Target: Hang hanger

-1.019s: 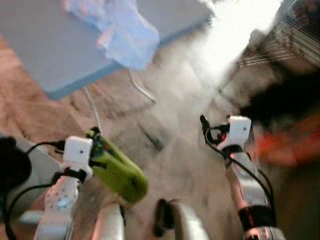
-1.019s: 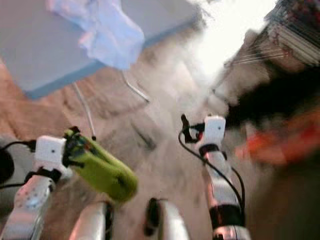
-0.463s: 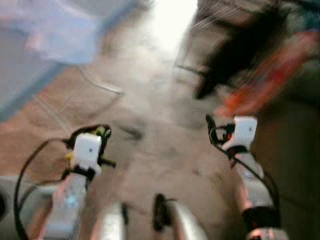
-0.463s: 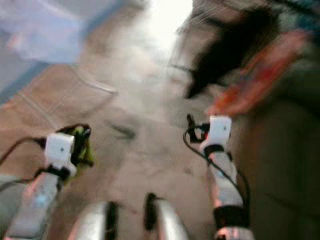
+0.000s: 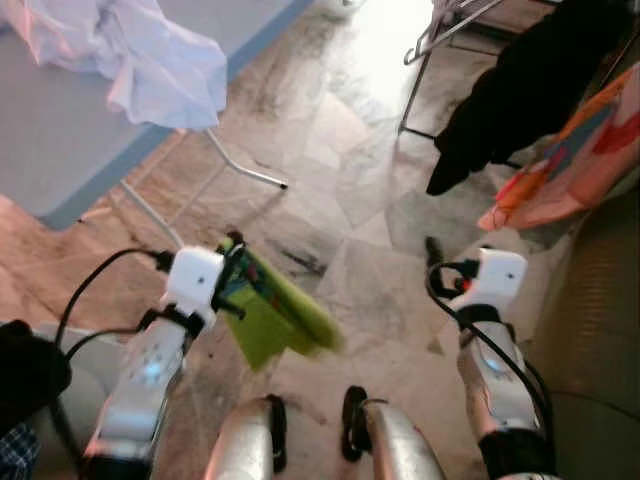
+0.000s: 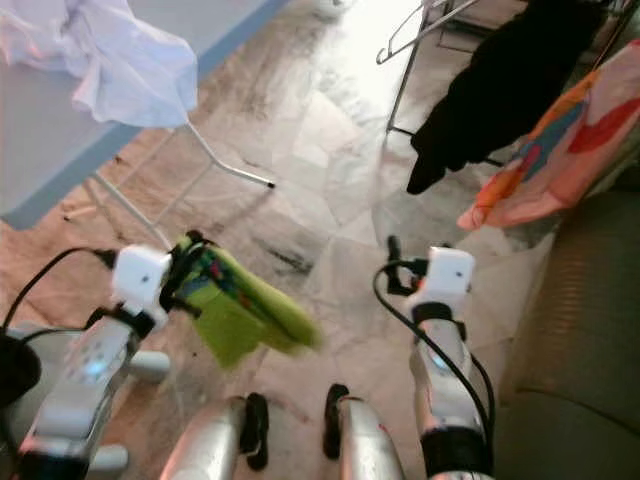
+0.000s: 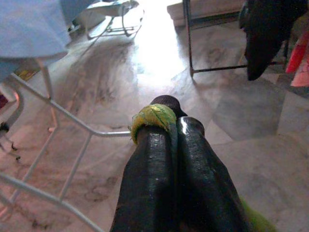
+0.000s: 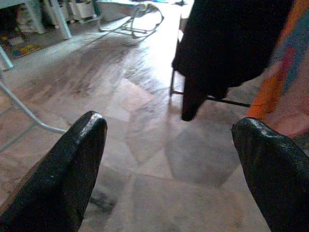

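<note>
While the left gripper (image 5: pixel 232 262) clenches a green garment (image 5: pixel 275 318) trailing toward 4 o'clock, the rack (image 5: pixel 425 45) stands well apart at 1 o'clock, nearer the right gripper (image 5: pixel 432 252), whose fingers are spread and empty.

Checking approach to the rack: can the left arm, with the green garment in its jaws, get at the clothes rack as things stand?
Probably not yet. The left gripper holds the green garment low, and open floor separates it from the clothes rack.
</note>
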You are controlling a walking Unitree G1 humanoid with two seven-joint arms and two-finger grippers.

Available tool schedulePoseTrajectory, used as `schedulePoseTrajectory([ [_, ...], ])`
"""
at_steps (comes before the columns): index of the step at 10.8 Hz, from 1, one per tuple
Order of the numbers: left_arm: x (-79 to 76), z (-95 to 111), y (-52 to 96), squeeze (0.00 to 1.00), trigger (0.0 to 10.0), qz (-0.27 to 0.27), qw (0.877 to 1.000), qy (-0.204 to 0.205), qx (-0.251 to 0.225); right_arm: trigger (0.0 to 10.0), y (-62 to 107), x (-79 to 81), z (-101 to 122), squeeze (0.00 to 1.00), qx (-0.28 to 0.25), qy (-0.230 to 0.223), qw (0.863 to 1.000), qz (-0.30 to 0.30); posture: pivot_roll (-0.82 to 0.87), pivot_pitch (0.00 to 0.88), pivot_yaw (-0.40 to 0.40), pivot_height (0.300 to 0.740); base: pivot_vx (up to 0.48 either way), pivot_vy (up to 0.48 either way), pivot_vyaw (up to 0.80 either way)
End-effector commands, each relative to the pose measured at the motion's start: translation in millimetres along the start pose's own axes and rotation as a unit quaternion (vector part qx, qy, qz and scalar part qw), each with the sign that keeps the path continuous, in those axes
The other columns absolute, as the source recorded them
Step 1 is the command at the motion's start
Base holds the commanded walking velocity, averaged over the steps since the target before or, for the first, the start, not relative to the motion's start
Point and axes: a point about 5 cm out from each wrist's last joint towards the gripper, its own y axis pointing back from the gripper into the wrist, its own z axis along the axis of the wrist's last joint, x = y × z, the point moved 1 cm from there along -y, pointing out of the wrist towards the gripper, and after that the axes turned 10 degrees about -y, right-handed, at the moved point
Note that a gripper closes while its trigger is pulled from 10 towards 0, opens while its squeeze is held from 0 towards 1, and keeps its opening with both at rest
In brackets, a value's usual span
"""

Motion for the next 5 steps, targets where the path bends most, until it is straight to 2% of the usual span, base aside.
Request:
schedulePoseTrajectory([
  [1, 2.0, 0.9, -2.5, 0.00, 10.0, -0.001, 1.000, -0.008, -0.009, 10.0, 5.7, -11.1, 0.0, 0.00, -0.003, 0.010, 1.000, -0.021, 0.04, 0.202, 0.046, 0.740, 0.000, 0.000, 0.00],
  [2, 4.5, 3.5, -6.7, 0.00, 10.0, 0.000, 1.000, -0.006, -0.020, 10.0, 5.6, -15.4, 1.2, 0.00, 0.000, 0.023, 1.000, -0.022, 0.02, 0.202, 0.011, 0.740, 0.285, 0.000, -0.64],
  [3, 10.7, 1.1, -5.3, 0.00, 10.0, 0.014, 1.000, -0.003, -0.019, 10.0, 3.0, -12.4, 3.7, 0.00, 0.002, 0.030, 1.000, -0.009, 0.02, 0.207, -0.011, 0.740, 0.289, 0.382, -0.80],
  [5, 11.2, -4.6, 1.1, 0.00, 10.0, 0.029, 0.999, 0.008, -0.011, 10.0, 1.9, -5.4, 4.1, 0.00, 0.004, 0.034, 0.999, 0.009, 0.02, 0.226, -0.029, 0.740, 0.294, 0.381, -0.80],
])
